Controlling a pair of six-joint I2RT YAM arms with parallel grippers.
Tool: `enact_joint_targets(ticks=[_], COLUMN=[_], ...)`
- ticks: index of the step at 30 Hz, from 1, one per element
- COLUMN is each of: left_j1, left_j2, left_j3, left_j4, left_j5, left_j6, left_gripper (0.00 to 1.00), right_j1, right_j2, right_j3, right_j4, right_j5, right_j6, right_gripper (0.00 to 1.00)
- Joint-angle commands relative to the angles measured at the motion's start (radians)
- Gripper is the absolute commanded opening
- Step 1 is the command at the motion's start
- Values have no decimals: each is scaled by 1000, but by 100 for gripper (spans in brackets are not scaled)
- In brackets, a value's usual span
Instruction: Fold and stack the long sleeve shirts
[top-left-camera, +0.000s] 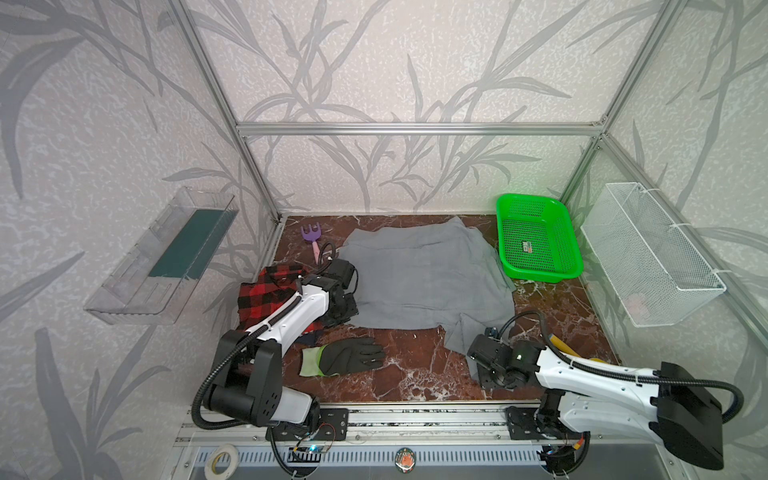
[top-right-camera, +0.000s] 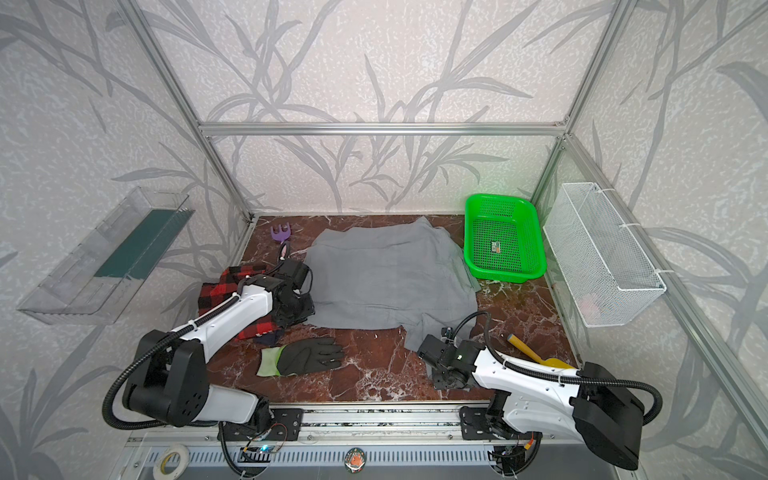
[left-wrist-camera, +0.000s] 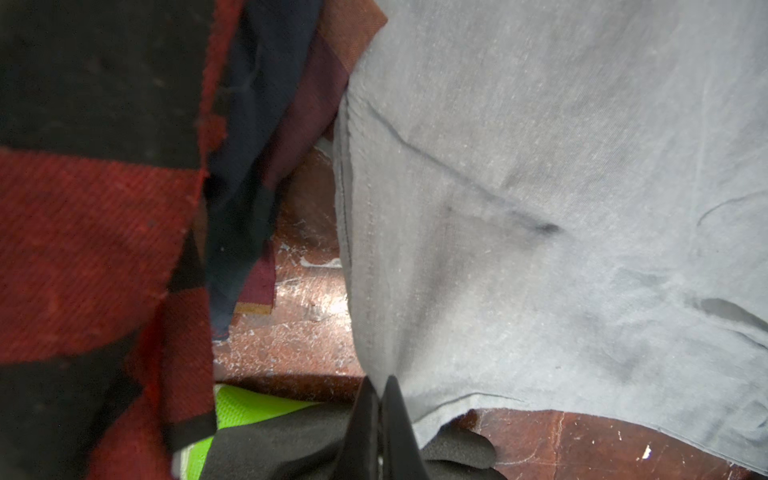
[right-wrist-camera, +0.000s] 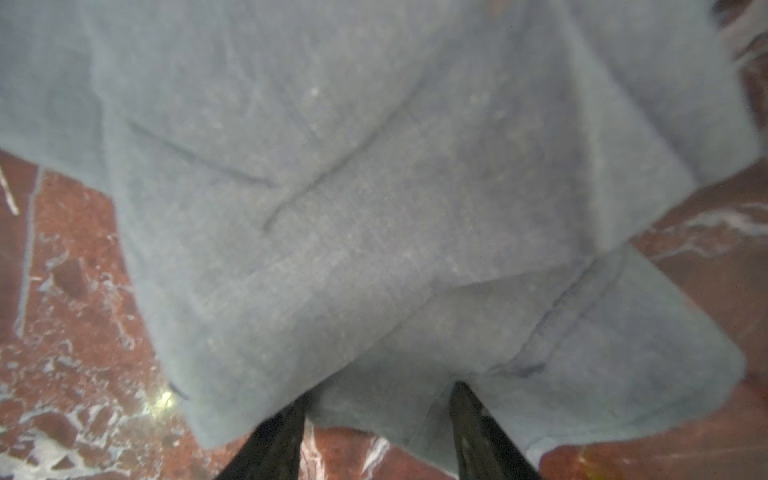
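The grey long sleeve shirt (top-left-camera: 424, 282) (top-right-camera: 386, 282) lies spread flat mid-table, one sleeve (top-left-camera: 461, 336) trailing toward the front right. The red-and-black plaid shirt (top-left-camera: 270, 291) (top-right-camera: 216, 291) (left-wrist-camera: 83, 249) is bunched at the left under my left arm. My left gripper (top-left-camera: 351, 318) (left-wrist-camera: 380, 386) is shut, pinching the grey shirt (left-wrist-camera: 540, 208) at its front-left corner. My right gripper (top-left-camera: 488, 378) (right-wrist-camera: 380, 395) sits low over the sleeve end, jaws apart, with grey cloth (right-wrist-camera: 374, 208) lying between the fingers.
A black glove with a yellow-green cuff (top-left-camera: 349, 357) (left-wrist-camera: 291, 440) lies in front of the plaid shirt. A green basket (top-left-camera: 540, 274) stands back right, beside a white wire basket (top-left-camera: 652, 253) on the wall. A purple rake (top-left-camera: 309, 235) lies back left, a yellow-handled tool (top-right-camera: 525, 349) front right.
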Motion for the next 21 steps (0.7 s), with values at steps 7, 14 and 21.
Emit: enact_joint_targets(ticks=[7, 14, 21], left_j1=[3, 6, 6], left_j2=[-21, -38, -49], left_j3=[21, 13, 22], left_j4=[-54, -48, -51], left_j5=[-21, -24, -22], left_j6=[17, 25, 30], left_gripper=[0, 0, 0], right_j1=[4, 6, 5], right_j2=[43, 143, 61], right_j3=[14, 21, 102], right_j4=[20, 113, 42], right_j5=[74, -15, -15], right_j6=[-33, -66, -100], right_gripper=[52, 21, 0])
